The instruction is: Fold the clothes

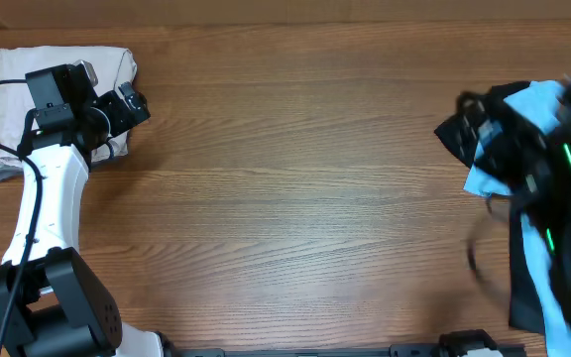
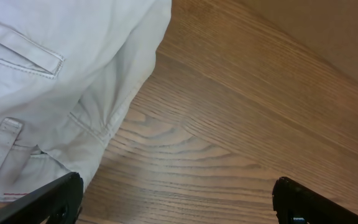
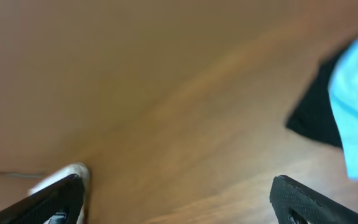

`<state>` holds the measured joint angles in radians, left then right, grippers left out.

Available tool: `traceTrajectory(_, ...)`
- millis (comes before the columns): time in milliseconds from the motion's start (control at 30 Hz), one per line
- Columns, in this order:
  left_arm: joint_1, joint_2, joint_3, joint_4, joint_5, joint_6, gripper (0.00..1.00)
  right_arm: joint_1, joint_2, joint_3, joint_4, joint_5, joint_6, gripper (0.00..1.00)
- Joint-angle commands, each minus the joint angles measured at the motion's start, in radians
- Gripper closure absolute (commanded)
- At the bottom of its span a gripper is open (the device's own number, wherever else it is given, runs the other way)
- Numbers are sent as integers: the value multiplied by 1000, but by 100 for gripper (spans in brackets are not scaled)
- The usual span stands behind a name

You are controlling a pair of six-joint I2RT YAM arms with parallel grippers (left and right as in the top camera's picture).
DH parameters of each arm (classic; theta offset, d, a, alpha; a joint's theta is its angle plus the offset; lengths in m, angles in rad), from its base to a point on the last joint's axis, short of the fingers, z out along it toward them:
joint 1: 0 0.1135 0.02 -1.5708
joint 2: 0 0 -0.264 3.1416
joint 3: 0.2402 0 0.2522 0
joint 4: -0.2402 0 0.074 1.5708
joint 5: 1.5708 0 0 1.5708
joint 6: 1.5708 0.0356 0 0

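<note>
Overhead: left arm is hovering over the folded beige garment at the table's far-left corner; right arm, blurred, is hanging over the blue-and-black clothes pile at the right edge. Left wrist: left gripper is gaping released, nothing between its fingers, garment lying just left. Right wrist: right gripper is likewise gaping empty, pile at right.

Left claw spread wide — right claw likewise.
</note>
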<state>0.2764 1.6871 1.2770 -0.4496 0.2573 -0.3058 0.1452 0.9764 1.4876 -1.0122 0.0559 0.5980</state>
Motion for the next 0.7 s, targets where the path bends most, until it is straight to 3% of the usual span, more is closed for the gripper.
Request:
traceTrajectory(0, -2, 2, 2, 0, -6, 26, 0, 71, -146, -9, 0, 161, -3, 0)
traceTrajectory(167, -2, 2, 2, 0, -6, 26, 0, 85, -392, -126, 3, 161, -3, 0)
traceTrajectory(400, -2, 2, 2, 0, -6, 26, 0, 51, -702, -465, 148, 199, -4, 0)
traceTrajectory(533, -2, 2, 2, 0, -6, 26, 0, 42, -791, -686, 315, 220, -4, 0)
traceTrajectory(667, -2, 2, 2, 0, -6, 26, 0, 42, -845, -943, 612, 207, -3, 0)
